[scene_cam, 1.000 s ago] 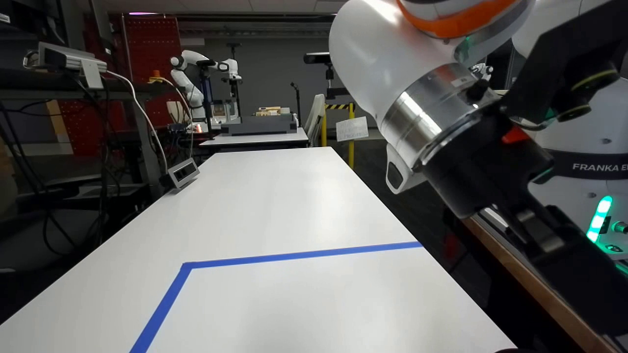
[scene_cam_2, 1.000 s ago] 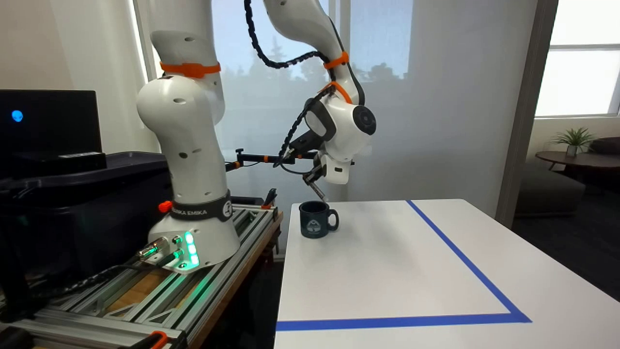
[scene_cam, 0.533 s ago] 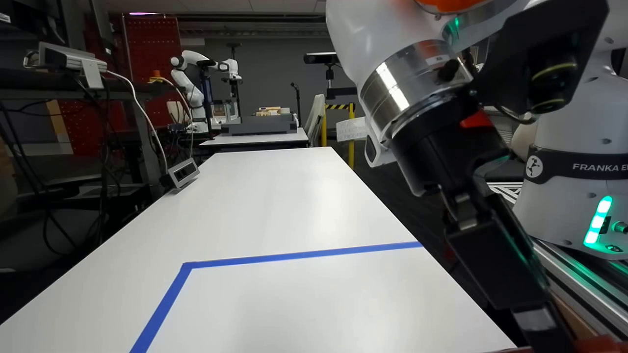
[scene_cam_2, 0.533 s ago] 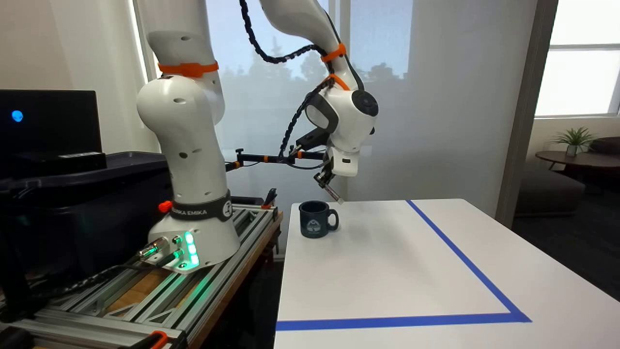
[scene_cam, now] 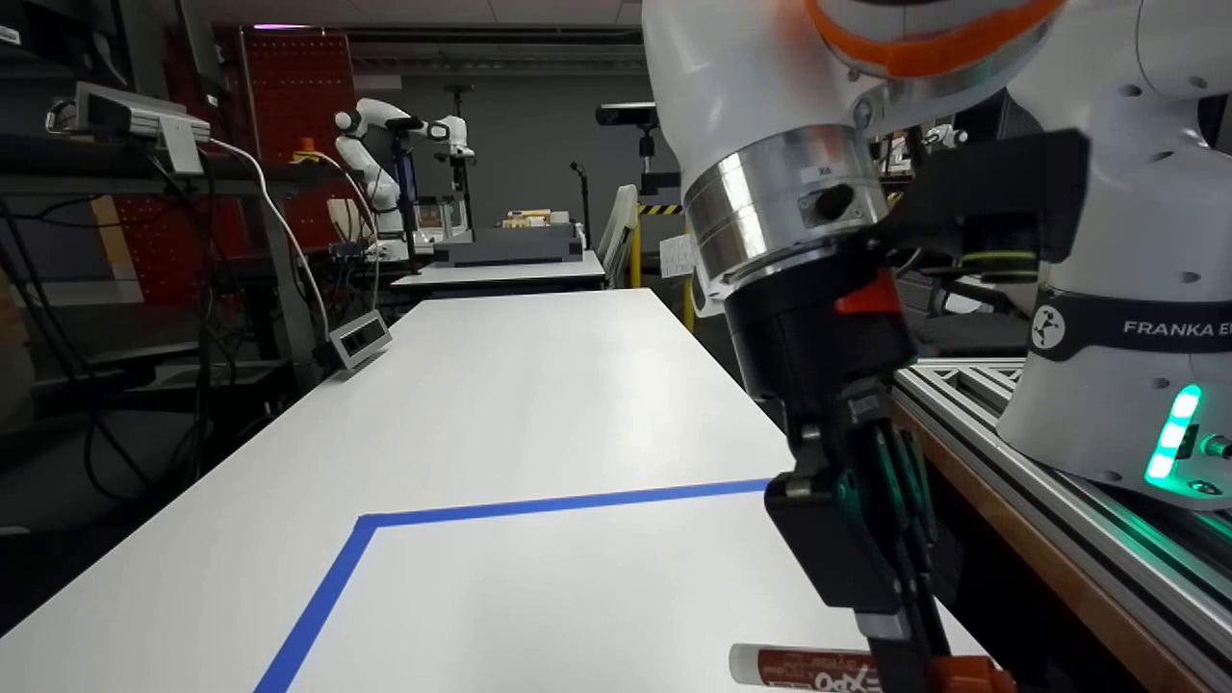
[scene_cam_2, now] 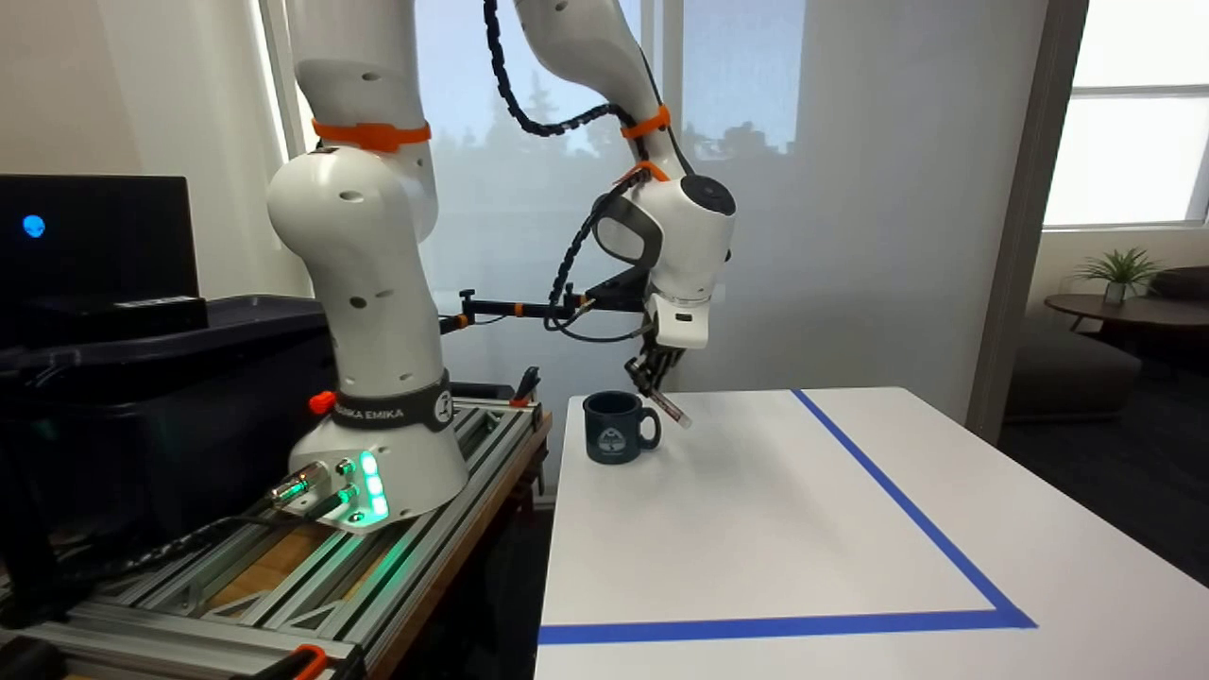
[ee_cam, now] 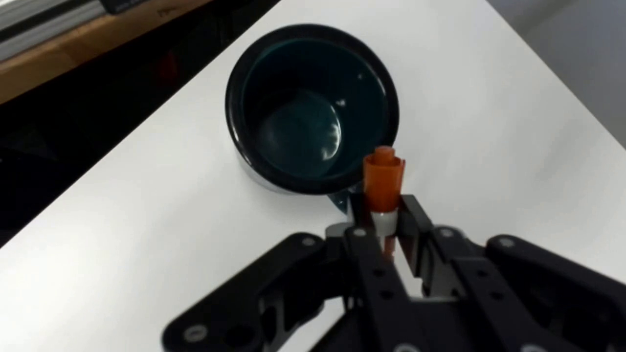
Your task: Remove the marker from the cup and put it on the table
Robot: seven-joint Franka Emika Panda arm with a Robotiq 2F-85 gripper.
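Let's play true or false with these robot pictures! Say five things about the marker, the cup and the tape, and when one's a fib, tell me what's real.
1. The gripper is holding the marker. True.
2. The marker is inside the cup. False: it is out of the cup, held in the gripper.
3. The cup stands upright on the table. True.
4. The tape on the table is red. False: it is blue.
5. The marker is orange at one end. True.
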